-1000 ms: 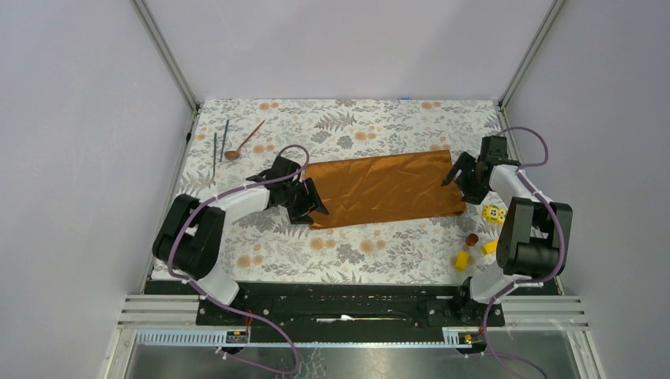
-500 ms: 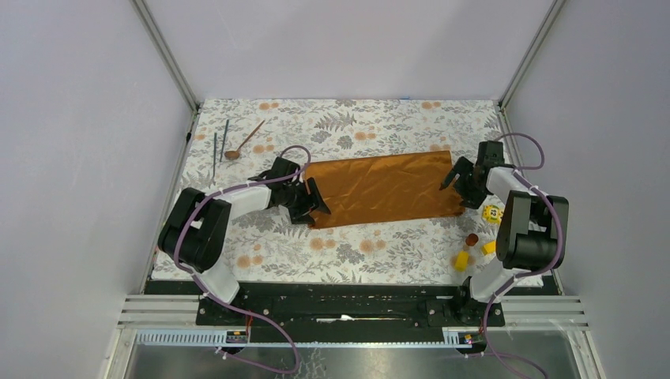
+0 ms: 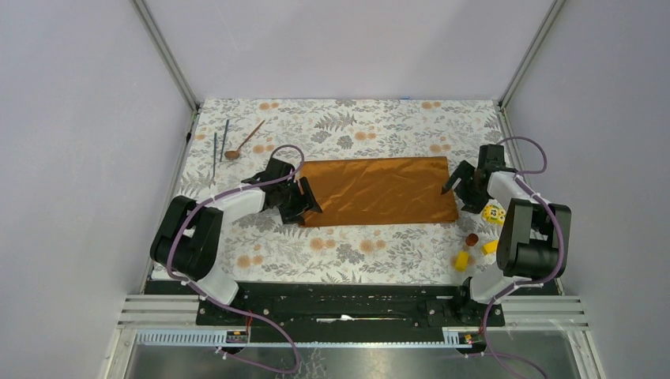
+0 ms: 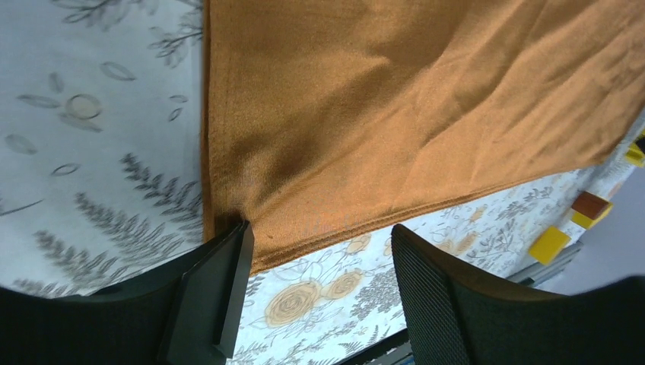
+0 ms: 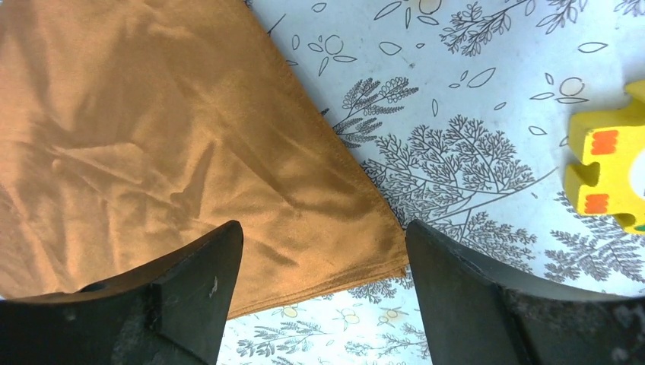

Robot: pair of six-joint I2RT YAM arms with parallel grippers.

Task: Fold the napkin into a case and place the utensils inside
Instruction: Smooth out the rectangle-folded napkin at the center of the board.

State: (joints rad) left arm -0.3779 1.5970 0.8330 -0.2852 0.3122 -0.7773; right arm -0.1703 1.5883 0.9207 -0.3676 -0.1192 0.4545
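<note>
The rust-orange napkin (image 3: 375,191) lies flat on the tablecloth as a wide rectangle, its near edge showing doubled layers (image 4: 395,114). My left gripper (image 3: 304,197) stands open at the napkin's near left corner, with nothing between its jaws (image 4: 319,251); the left fingertip (image 4: 228,251) sits right at that corner. My right gripper (image 3: 457,183) stands open over the near right corner (image 5: 323,243), holding nothing, with the napkin (image 5: 152,152) below it. The copper spoon (image 3: 243,140) and two dark rods (image 3: 215,150) lie at the far left.
Yellow blocks (image 3: 494,213) (image 3: 461,259) and a small brown piece (image 3: 472,238) lie near the right arm. One yellow puzzle-shaped block (image 5: 608,167) is just right of the right gripper. The floral tablecloth (image 3: 355,118) covers the table inside the frame posts.
The napkin has gone from slanted to lying level and flat. The left jaws have widened and drawn back slightly left. The right gripper has shifted a little toward the near right corner.
</note>
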